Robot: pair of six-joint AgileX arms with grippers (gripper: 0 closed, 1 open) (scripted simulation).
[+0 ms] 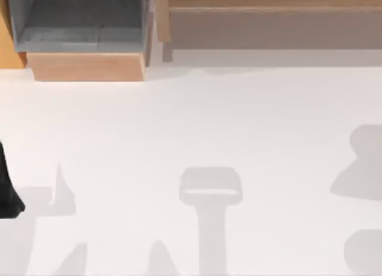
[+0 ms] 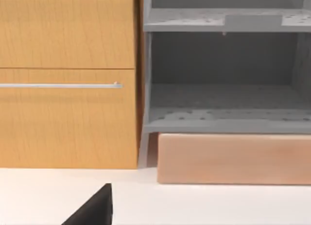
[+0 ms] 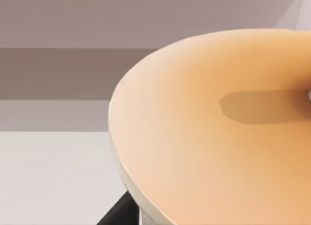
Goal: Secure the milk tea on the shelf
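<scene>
A white surface (image 1: 191, 127) seen from above, w/ soft grey shadows across its near half. At the far left edge, a dark part of the left arm (image 1: 7, 189) reaches just into view; its hand can't be told as open or closed. At the back left stands a grey shelf (image 1: 80, 22) on a pale wooden base (image 1: 86, 66), w/ an orange-brown wooden panel at its left side. To the right of the shelf, along the back, runs a long wooden piece of furniture (image 1: 268, 19).

Left wrist view: an orange-brown wooden cabinet front (image 2: 68, 79) w/ a thin metal handle bar (image 2: 60, 85), standing just beside the grey shelf (image 2: 223, 89). The shelf shows two open compartments, one above the other, both w/ bare speckled floors. The pale wooden base (image 2: 233, 158) sits under it on the white surface. A black corner of the left arm's hand (image 2: 95, 208) shows low in this view.

Right wrist view: very close to the camera, a round peach-orange top w/ a cream rim, likely the milk tea (image 3: 214, 128), w/ a dark part of the right hand (image 3: 119, 213) just under it. Whether that hand grips it can't be told.
</scene>
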